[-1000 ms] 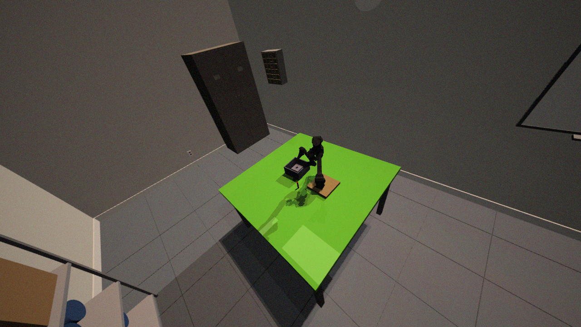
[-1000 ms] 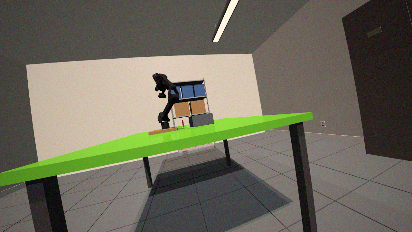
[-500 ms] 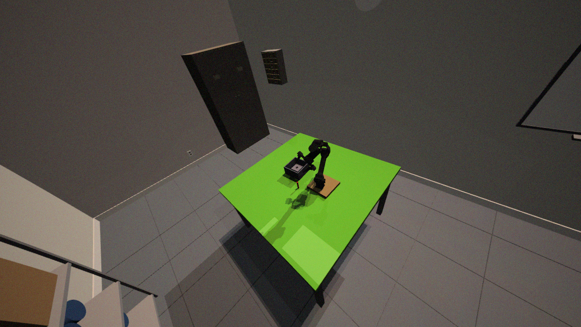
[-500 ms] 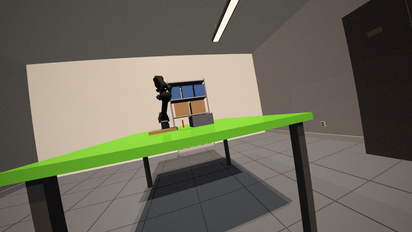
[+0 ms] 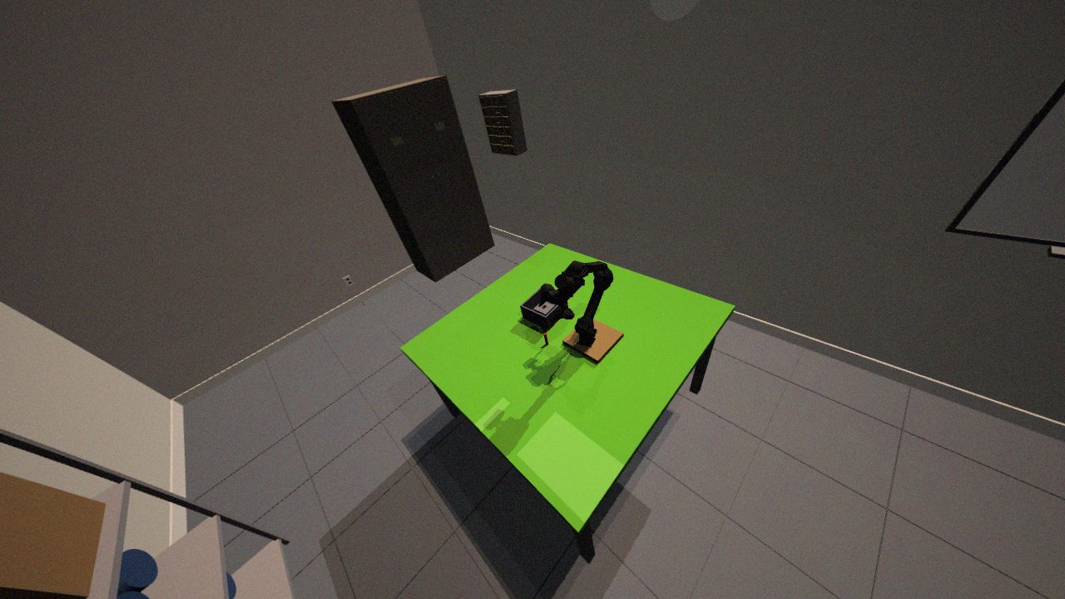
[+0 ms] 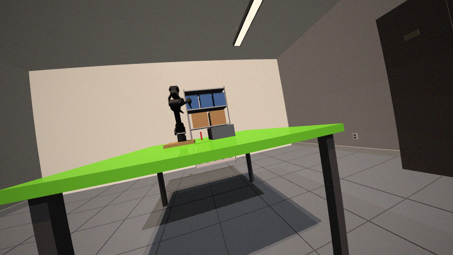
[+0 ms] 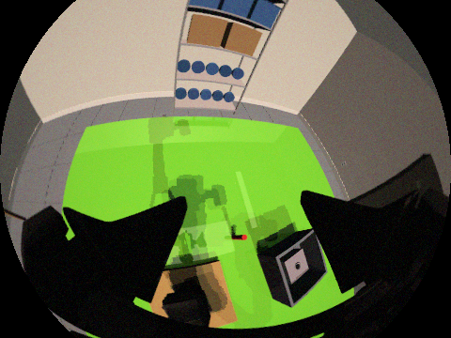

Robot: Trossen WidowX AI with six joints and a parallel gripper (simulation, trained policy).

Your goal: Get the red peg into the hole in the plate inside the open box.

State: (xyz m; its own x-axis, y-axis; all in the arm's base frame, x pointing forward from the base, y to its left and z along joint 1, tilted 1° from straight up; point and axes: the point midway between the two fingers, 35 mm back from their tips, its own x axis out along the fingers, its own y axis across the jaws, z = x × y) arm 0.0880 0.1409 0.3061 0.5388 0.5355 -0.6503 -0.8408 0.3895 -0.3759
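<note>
Table (image 5: 476, 364) (image 6: 177, 158) (image 7: 188, 160), supporting 1 open box (image 5: 537, 319) (image 6: 222, 131) (image 7: 274, 279). Gripper (image 5: 560, 300) (image 6: 187, 106) (image 7: 244, 201): raised, spread wide, holding 0 objects. Red peg (image 5: 546, 339) (image 6: 201, 136) (image 7: 242, 237): upright between box and arm base. Step 1, approach, appears underway; next, align above the peg and descend.

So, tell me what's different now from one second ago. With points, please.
The arm (image 5: 592, 301) (image 6: 178, 118) has changed pose: in the exterior view, its elbow has swung left. In the top view, the hand (image 5: 554, 304) (image 6: 186, 110) (image 7: 244, 201) has shifted down the picture. Nothing was gripped or released. The red peg (image 5: 545, 339) (image 6: 201, 135) (image 7: 241, 238) stayed upright beside the box (image 5: 532, 319) (image 6: 221, 131) (image 7: 274, 279), also unmoved.
</note>
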